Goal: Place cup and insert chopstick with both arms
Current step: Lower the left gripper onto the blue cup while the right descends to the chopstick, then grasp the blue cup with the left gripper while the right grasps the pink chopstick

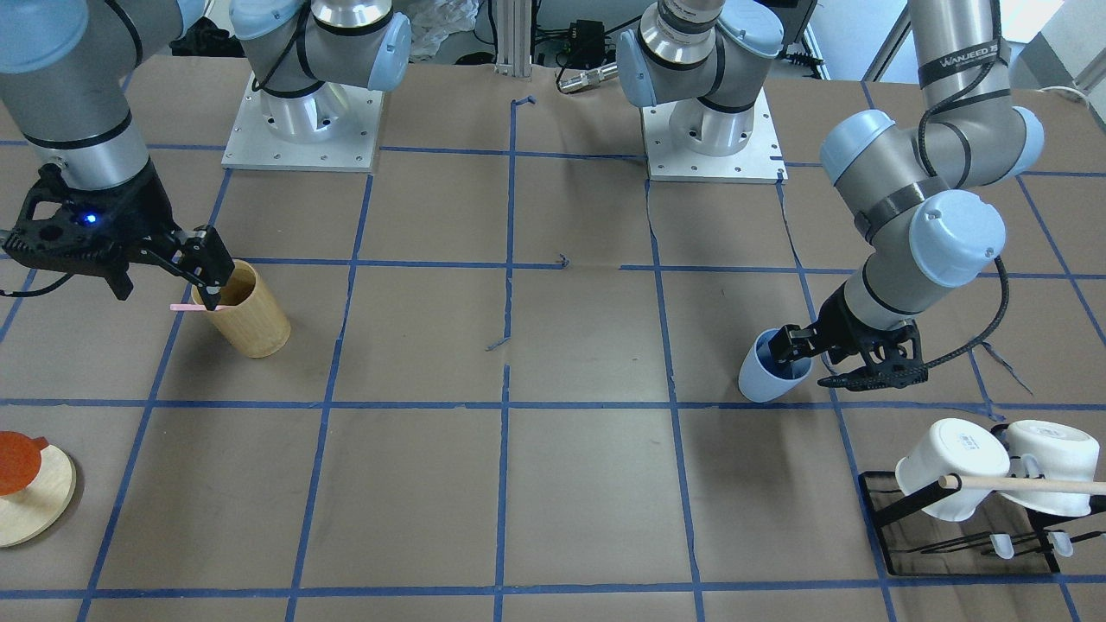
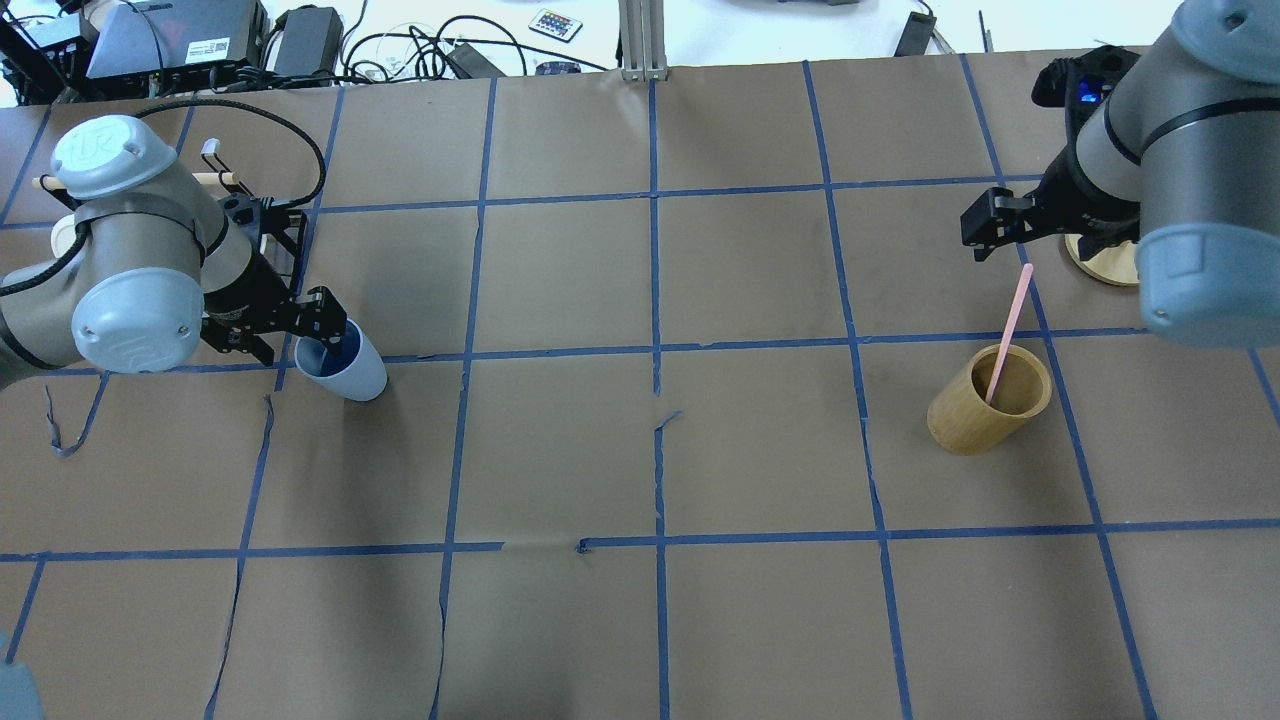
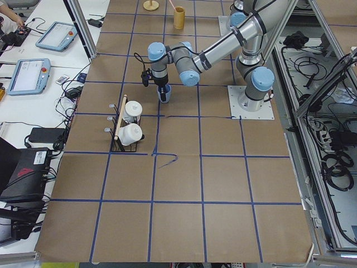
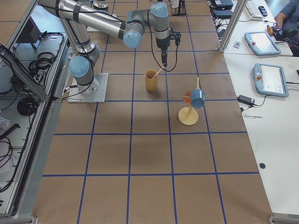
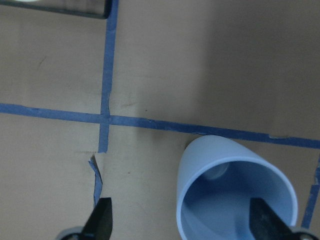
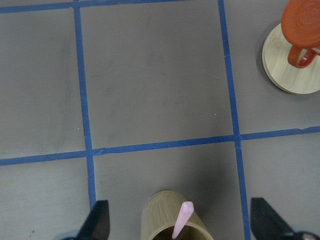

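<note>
The blue cup [image 2: 345, 365] stands mouth-up on the table [image 2: 560, 450], far over on the robot's left side. In the left wrist view a line of blue tape [image 5: 150, 122] passes just beyond it at 12 o'clock. The left tool [image 5: 182, 220] is spread wide and grips nothing. One finger [image 5: 262, 222] is down inside the cup's mouth near the wall, and the other [image 5: 102, 220] hangs outside, apart from the cup at 9 o'clock. Whether the inner finger touches the wall, I can't tell.

Across the table on the robot's right, the pink chopstick [image 2: 1010, 330] sits in the bamboo holder [image 2: 975, 415]. Its lower end is inside, and its upper end leans out over the rim. From overhead it points to about 12 o'clock, tipped slightly toward 1. The right tool [image 2: 990, 225] hangs above it, at 12 o'clock from the holder. It is released, with its jaws wide apart. In the right wrist view the chopstick's tip shows midway between the two fingers [image 6: 100, 220], clear of both.

Further out, a wooden stand [image 6: 287, 70] carrying an orange mug [image 6: 300, 20] is at 1 o'clock from the holder in the overhead view. In the front view, two white mugs [image 1: 950, 471] hang on a black rack [image 1: 890, 510] at 4 o'clock from the cup.
</note>
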Robot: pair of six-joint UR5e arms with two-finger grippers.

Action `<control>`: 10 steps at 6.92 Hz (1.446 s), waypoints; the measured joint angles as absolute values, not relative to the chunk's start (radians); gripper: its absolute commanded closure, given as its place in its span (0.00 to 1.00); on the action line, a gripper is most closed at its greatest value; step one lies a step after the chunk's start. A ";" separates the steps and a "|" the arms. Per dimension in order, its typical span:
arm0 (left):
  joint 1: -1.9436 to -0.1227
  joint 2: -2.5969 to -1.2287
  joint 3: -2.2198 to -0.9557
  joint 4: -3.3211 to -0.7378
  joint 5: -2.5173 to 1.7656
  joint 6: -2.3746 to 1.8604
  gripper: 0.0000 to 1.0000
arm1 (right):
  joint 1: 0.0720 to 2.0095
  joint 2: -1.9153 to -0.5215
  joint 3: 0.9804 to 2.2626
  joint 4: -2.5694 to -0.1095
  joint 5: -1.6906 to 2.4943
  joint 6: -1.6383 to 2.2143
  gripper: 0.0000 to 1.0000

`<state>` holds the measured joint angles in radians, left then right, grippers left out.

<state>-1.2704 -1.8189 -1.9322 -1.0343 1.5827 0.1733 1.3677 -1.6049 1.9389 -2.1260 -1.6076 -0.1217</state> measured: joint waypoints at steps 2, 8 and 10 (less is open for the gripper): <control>-1.272 -1.842 -1.927 -1.030 1.576 0.171 1.00 | 1.367 -1.605 2.015 -2.228 -1.608 -0.121 0.41; -1.506 -1.849 -1.701 -1.164 1.499 -0.092 1.00 | 1.364 -1.608 2.043 -2.212 -1.676 -0.114 0.86; -1.625 -1.912 -1.641 -1.064 1.486 -0.313 1.00 | 1.366 -1.611 2.043 -2.211 -1.672 -0.112 0.99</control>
